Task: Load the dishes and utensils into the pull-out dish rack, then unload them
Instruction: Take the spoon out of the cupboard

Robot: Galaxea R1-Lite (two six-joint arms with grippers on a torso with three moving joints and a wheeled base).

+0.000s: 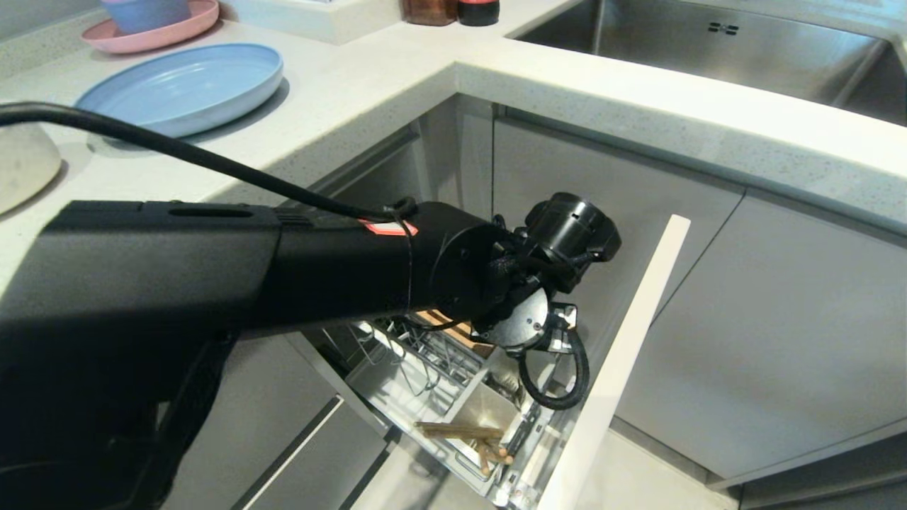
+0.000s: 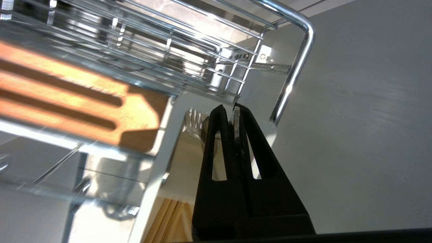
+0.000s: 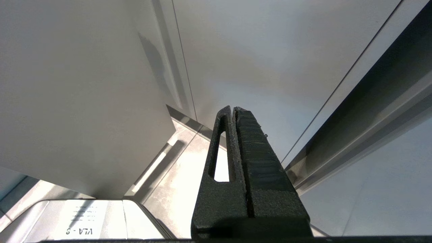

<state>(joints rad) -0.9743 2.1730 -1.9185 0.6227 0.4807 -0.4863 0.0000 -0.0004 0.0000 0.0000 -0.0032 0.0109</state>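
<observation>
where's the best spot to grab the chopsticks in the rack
Grip the chopsticks near the middle of the bundle, coming straight down from above. They lie flat and roughly level across a white cup at the front of the rack, so the shafts are bare on top while the cup walls block the sides. Close across the thin width; they may roll.

Shiny chrome wire rack (image 2: 189,44), slotted bamboo strip (image 2: 77,98), matt black plastic hand (image 2: 233,111), speckled stone counter (image 1: 397,78)
</observation>
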